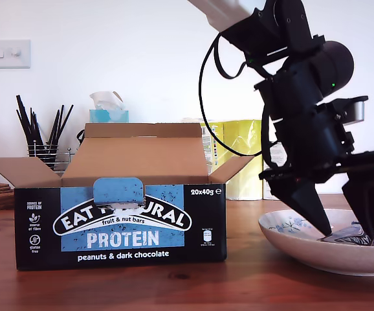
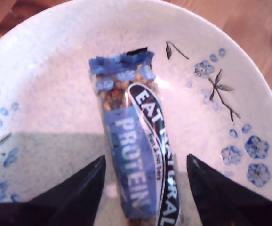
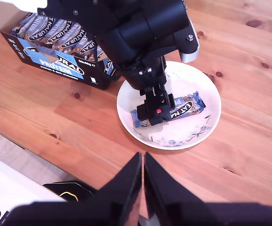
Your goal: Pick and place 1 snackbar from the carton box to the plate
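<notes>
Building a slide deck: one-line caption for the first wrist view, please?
My first gripper, open, straddles the snackbar lying in the plate.

My first gripper points steeply downward at the exterior view's right, its two black tapered fingers spread wide apart — nothing pinched between them. Its bulky black wrist and arm rise toward the top of that view, trailing a looped black cable. My second gripper hangs high above, looking down — its two fingers pressed together, tips touching.
</notes>
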Tool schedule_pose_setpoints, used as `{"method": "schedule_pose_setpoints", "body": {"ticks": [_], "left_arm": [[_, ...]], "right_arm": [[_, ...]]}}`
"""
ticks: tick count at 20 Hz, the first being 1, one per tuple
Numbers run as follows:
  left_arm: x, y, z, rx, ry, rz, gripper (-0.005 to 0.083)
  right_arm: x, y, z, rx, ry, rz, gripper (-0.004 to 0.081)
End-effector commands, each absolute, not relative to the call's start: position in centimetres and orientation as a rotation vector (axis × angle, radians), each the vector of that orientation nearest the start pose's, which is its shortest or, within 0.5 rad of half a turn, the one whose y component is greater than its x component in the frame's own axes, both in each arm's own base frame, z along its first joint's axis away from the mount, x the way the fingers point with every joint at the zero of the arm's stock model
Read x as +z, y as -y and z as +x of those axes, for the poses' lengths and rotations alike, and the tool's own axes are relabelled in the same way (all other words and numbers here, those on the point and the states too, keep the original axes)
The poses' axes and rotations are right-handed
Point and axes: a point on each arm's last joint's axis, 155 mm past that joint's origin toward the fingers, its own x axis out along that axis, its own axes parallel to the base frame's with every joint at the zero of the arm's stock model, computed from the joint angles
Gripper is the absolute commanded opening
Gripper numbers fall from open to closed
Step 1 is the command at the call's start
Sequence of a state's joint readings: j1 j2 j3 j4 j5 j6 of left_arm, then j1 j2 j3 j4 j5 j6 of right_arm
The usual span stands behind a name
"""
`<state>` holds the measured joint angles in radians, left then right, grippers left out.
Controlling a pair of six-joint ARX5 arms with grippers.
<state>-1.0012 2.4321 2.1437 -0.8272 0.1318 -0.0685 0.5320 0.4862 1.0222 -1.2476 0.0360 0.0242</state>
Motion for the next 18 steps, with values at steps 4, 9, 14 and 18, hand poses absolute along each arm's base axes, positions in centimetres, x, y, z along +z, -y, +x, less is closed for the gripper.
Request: {"method": "schedule_pose_setpoints", "body": {"ticks": [4,9,14,18], "left_arm": [[10.2,51.4,28.9,-1.040,-1.040,0.412,0.0222],[14.6,51.3,28.3,-1.076,-1.017,0.397,-0.0023],[15.4,50.4,28.1,-1.073,-1.018,0.421,-0.0023],[16.0,48.1,28.7,-1.024,-1.040,0.465,-0.0023]], "right_arm": [[24.7,-7.7,14.3,0.474,-0.657,-0.175,-0.0013],[24.9,-7.7,14.4,0.475,-0.648,-0.173,-0.0013],[25.8,-8.1,15.0,0.483,-0.599,-0.177,-0.0013],[25.8,-8.1,15.1,0.482,-0.600,-0.178,-0.0013]]}}
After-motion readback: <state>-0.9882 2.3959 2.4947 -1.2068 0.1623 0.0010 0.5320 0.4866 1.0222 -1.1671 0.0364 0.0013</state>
